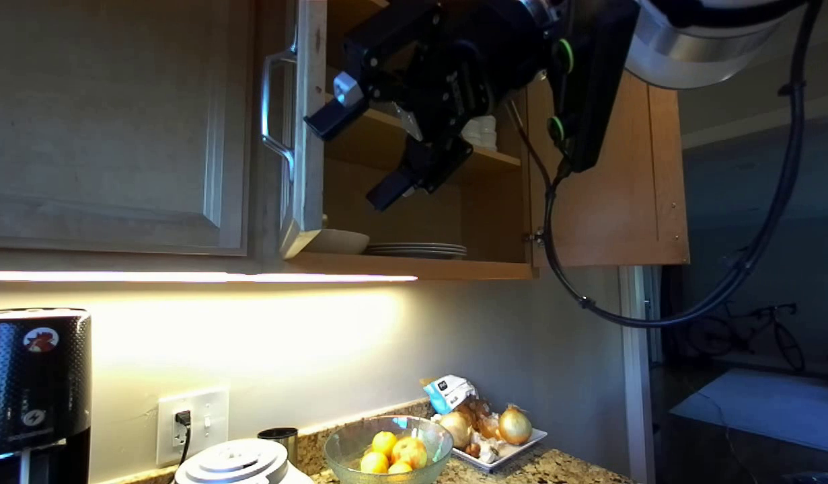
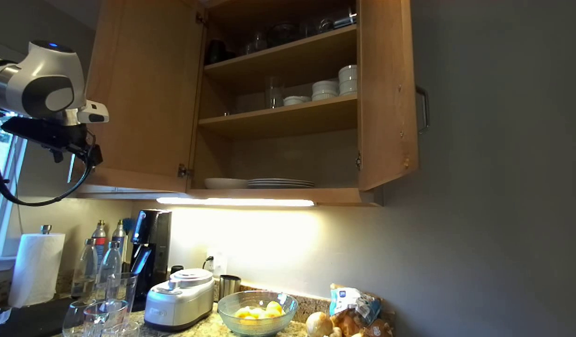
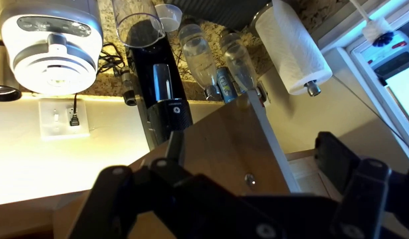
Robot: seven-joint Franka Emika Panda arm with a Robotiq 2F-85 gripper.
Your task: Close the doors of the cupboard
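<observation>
Wooden cupboard (image 2: 292,154) holds dishes (image 2: 280,183); doors (image 2: 386,93) open; fingers (image 1: 338,119) spread; glass bowl (image 1: 343,462) holds fruit (image 1: 409,452).

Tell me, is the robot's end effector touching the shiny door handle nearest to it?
Apart. In an exterior view, a strip of the open door shows between the end effector and the shiny handle, with a clear gap.

Glaring light strip (image 2: 236,202), overexposed wall (image 3: 104,149)

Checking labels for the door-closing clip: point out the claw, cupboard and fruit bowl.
Claw (image 1: 352,161): in an exterior view, gap between fingertips.
Cupboard (image 2: 295,154): in an exterior view, bare back panel, lowest compartment.
Fruit bowl (image 2: 257,326): in an exterior view, front wall near its base.
</observation>
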